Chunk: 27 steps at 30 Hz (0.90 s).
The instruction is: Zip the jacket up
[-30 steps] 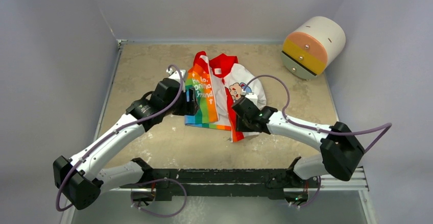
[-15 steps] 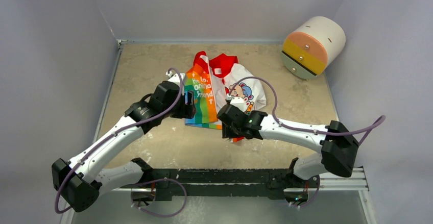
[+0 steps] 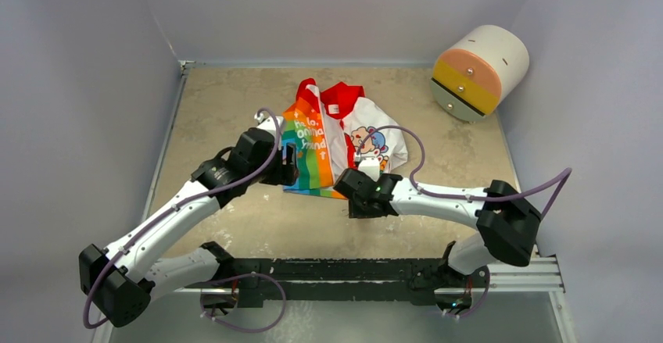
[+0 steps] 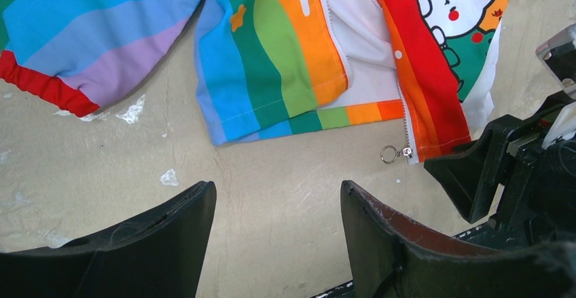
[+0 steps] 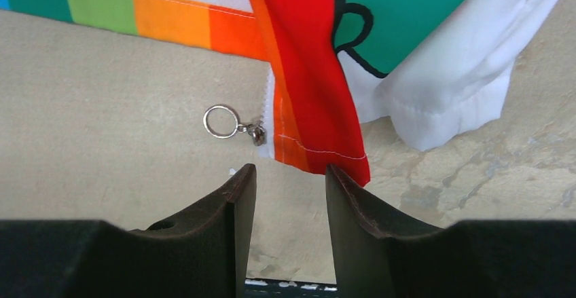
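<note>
The jacket (image 3: pixel 328 132) lies flat on the table, rainbow panel on the left, white bear print on the right, red hood at the far end. Its front is unzipped. The zipper slider with a metal ring (image 5: pixel 221 121) lies at the bottom hem on the red edge (image 5: pixel 306 74); the ring also shows in the left wrist view (image 4: pixel 390 154). My right gripper (image 5: pixel 291 172) is open and empty, just short of the hem, right of the ring. My left gripper (image 4: pixel 275 196) is open and empty over bare table, below the rainbow panel (image 4: pixel 272 53).
A white cylinder with orange and yellow bands (image 3: pixel 478 69) lies at the back right. Grey walls close in the table on three sides. A black rail (image 3: pixel 375 269) runs along the near edge. The right gripper's black body (image 4: pixel 489 176) shows in the left wrist view.
My right arm has swung left and toward the near edge, from over the jacket's right side down to its bottom hem. The left arm has barely shifted.
</note>
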{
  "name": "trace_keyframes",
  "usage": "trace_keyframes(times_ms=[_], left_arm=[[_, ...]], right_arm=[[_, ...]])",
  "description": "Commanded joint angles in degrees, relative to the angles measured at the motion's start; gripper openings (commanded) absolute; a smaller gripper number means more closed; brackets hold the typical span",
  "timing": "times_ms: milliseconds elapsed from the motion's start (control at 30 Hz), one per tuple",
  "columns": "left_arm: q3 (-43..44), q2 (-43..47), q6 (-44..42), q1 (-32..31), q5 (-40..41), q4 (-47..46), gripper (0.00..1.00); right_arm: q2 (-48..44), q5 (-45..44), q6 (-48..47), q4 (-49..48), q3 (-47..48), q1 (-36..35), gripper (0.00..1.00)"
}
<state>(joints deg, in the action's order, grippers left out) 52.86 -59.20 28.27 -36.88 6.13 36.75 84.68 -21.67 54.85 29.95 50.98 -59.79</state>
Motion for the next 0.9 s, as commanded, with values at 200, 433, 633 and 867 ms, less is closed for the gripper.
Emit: trace_keyframes(times_ms=[200, 433, 633, 867], left_arm=[[-1.99, 1.16, -0.67, -0.11, -1.43, -3.75, 0.67], [-2.34, 1.6, -0.35, -0.1, -1.56, -3.79, 0.67], [-2.82, 1.89, -0.15, -0.11, -1.7, -4.09, 0.67], [-3.41, 1.62, -0.06, -0.07, -1.93, -4.63, 0.67]], right_arm=[[1.22, -6.0, 0.73, 2.78, 1.35, -0.13, 0.44], [3.55, -6.63, -0.12, 1.26, 1.42, -0.06, 0.43], [4.76, -5.91, -0.48, -0.25, 1.64, 0.0, 0.43], [5.26, -4.79, -0.65, -1.62, 1.59, 0.02, 0.45]])
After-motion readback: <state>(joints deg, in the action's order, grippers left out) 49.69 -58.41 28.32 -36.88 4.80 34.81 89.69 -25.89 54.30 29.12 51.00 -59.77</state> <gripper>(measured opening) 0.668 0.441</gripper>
